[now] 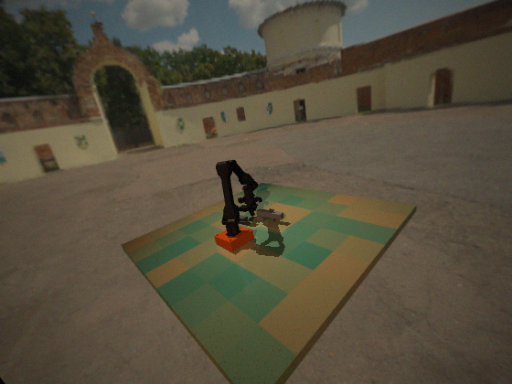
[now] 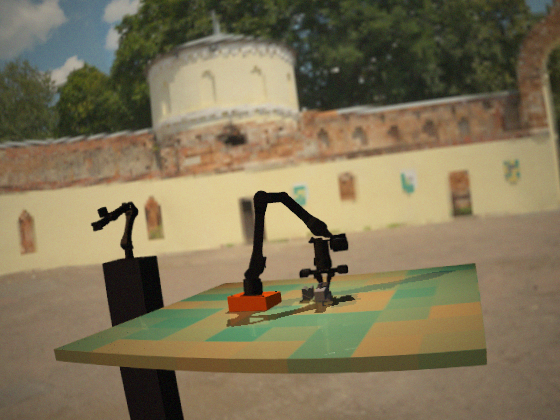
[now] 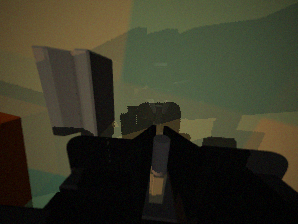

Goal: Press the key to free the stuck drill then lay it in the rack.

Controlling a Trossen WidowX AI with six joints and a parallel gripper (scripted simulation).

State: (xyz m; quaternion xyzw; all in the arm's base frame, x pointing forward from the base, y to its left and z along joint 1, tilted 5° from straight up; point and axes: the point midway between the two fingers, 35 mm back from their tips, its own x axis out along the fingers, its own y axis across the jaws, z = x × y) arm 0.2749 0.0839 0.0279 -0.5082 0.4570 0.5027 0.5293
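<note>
The gripper [image 1: 252,213] [image 2: 325,283] [image 3: 160,132] points down and its fingers are nearly together. They are shut on the grey, rod-like drill [image 3: 160,150], low over the table. The grey housing [image 1: 275,215] [image 2: 321,293] stands at the fingers; a strip of it shows under the drill in the wrist view. How far the drill sits inside the housing is hidden. The key cannot be told apart for certain. The grey grooved rack [image 2: 306,295] [image 3: 65,90] stands beside the gripper, at the upper left in the wrist view.
The arm's orange base [image 1: 234,240] [image 2: 255,301] [image 3: 12,160] stands on the patchwork table [image 1: 315,297] [image 2: 260,350], near the rack. Arm shadows darken the area around the housing. A second dark arm [image 2: 128,230] stands on a black pillar [image 2: 132,285] beyond the table.
</note>
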